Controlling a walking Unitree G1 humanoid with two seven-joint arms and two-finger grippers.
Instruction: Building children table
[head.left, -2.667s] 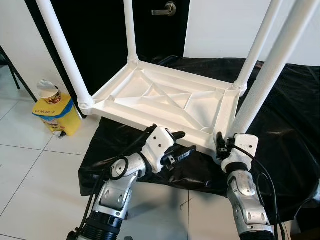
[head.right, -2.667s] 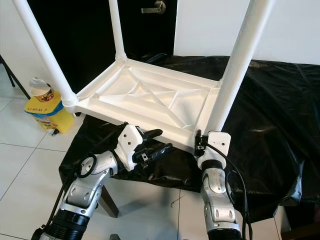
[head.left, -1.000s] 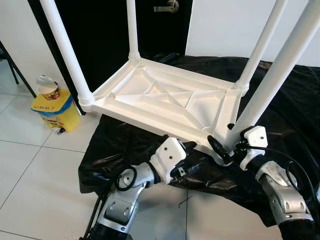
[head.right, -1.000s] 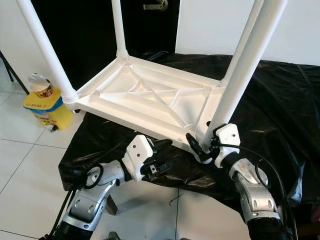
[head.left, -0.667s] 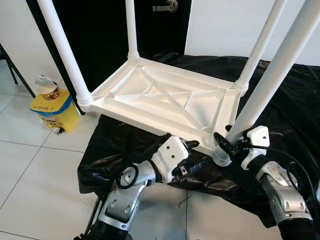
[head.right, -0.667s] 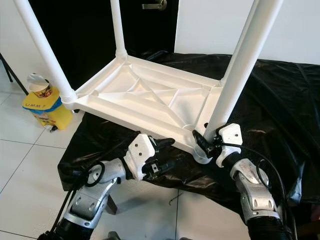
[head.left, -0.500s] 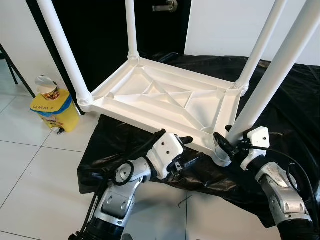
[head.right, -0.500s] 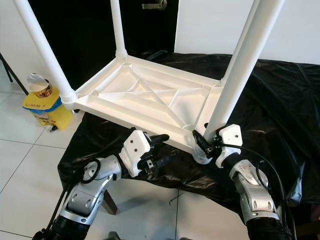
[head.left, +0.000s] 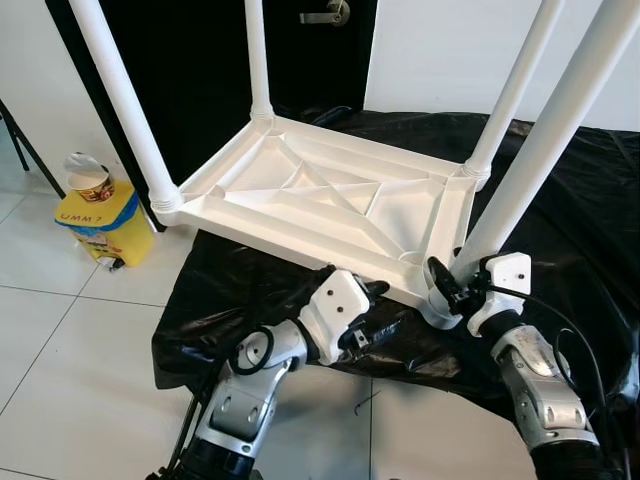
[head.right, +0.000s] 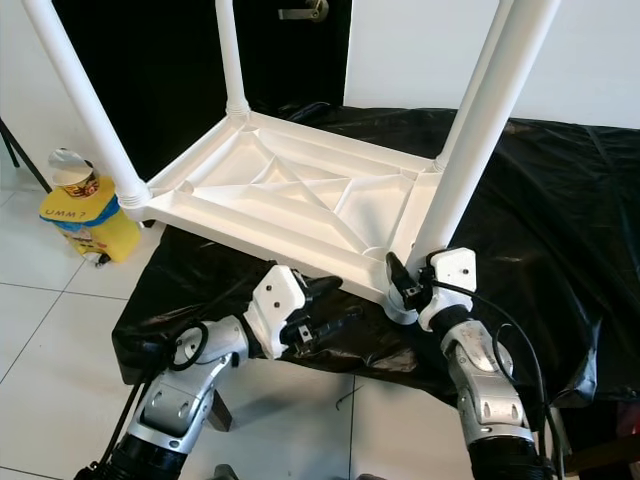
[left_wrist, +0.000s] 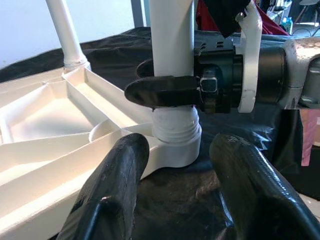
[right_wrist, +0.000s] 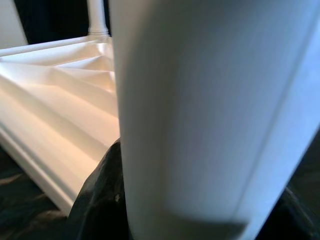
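Upturned white table top (head.left: 320, 200) on black sheet (head.left: 560, 230), right gripper (head.left: 447, 290) clamped around near-right leg (head.left: 530, 150) just above its socket, left gripper (head.left: 372, 322) spread wide, empty, beside near edge.

Bright, even daylight, head views sharp; glare on the black sheet (head.left: 560, 200), and the table leg (right_wrist: 200, 110) is a close-up blur.
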